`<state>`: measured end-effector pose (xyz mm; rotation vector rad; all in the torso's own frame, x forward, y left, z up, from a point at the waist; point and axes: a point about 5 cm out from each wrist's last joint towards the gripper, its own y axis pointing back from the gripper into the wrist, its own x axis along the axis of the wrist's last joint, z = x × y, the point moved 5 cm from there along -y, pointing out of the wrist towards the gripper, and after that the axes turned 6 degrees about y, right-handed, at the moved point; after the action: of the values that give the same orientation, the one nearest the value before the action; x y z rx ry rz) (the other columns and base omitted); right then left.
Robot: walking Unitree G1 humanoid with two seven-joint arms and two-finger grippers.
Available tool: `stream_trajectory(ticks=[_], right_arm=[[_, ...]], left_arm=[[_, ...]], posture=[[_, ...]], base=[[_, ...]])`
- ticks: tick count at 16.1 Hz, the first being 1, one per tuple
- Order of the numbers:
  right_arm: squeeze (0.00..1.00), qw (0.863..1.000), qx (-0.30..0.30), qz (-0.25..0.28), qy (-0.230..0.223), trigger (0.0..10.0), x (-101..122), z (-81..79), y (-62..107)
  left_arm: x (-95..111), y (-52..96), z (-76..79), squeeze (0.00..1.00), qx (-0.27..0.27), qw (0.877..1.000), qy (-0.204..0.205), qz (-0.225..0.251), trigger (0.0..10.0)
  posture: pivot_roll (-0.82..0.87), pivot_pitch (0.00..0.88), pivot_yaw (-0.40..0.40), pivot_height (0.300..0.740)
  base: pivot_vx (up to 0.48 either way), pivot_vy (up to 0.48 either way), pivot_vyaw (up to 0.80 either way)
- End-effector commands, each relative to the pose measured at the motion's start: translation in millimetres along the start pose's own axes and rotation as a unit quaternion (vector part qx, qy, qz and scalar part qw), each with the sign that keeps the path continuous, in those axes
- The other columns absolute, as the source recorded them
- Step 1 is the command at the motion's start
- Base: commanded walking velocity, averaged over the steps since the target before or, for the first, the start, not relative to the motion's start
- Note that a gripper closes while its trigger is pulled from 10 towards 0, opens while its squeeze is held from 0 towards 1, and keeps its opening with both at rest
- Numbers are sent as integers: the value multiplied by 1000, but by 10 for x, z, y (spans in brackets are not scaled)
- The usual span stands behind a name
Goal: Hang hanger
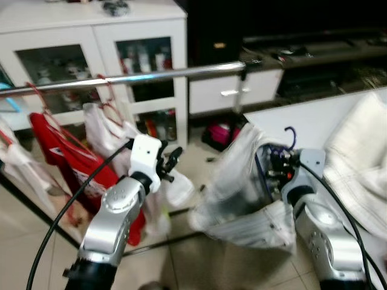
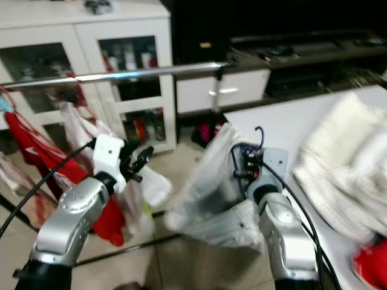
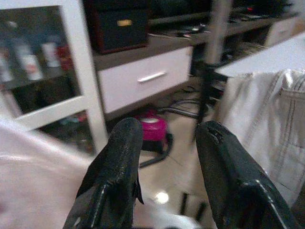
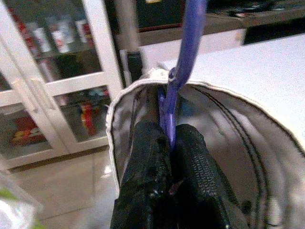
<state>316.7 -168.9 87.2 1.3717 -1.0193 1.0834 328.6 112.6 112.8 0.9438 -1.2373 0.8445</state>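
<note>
Beside the bench (image 1: 314,118), my right pincer (image 4: 167,138) is clamped on the purple hanger (image 4: 183,52)'s stiff neck, its limp pale garment (image 1: 242,193) light but swingy; left pincer (image 3: 167,162) gapes empty.

A rail (image 1: 139,77) runs across in front of the cabinet (image 1: 91,36), with garments (image 1: 72,157) hanging from it at the left. The left gripper (image 1: 172,160) sits just right of those garments. Further right, the right gripper (image 4: 169,143) pinches the hanger (image 4: 183,57), whose shirt (image 1: 242,193) droops beside the table (image 1: 302,118). Folded cloth (image 2: 344,169) lies on the table, far right.
</note>
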Motion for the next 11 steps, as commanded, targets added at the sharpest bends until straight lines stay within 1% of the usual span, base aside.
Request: stream_trajectory(ticks=[1, 5, 6, 7, 8, 9, 10, 11], right_arm=[[0, 999, 16, 35, 4, 10000, 188, -82, -22], [0, 999, 22, 36, 8, 10000, 198, -93, -28], [0, 999, 31, 34, 7, 10000, 196, -118, -25], [0, 997, 61, 32, 41, 10000, 194, -208, -8], [0, 995, 78, 32, 58, 10000, 192, -261, 8], [0, 990, 112, 27, 82, 10000, 158, -372, 58], [0, 989, 122, 17, 81, 10000, 104, -386, 98], [0, 990, 126, 10, 70, 10000, 65, -378, 135]], left_arm=[[38, -3, -35, 0, 5, 1000, -7, 4, 10000], [30, 6, -24, 0, 4, 1000, -9, 3, 10000], [31, 6, -23, 0, 3, 1000, -10, 3, 10000], [32, 7, -24, 0, 3, 1000, -11, 3, 10000], [32, 9, -22, 0, 2, 1000, -12, 3, 10000], [37, 12, 5, 0, -6, 1000, -23, 2, 10000], [41, 21, 38, 0, -16, 999, -31, 2, 10000], [47, 36, 75, 0, -26, 999, -33, 3, 10000]], posture=[[-35, 0, -17, 740], [-34, 1, -20, 740], [-34, 2, -20, 740], [-34, 2, -20, 740], [-34, 2, -20, 740], [-35, 3, -22, 740], [-35, 3, -22, 740], [-35, 5, -25, 740]], base=[[371, 0, 0], [371, 0, 0], [371, 0, 0], [371, 0, 0], [371, 0, 800], [371, 0, 800], [368, 0, 800], [345, 0, 0]])
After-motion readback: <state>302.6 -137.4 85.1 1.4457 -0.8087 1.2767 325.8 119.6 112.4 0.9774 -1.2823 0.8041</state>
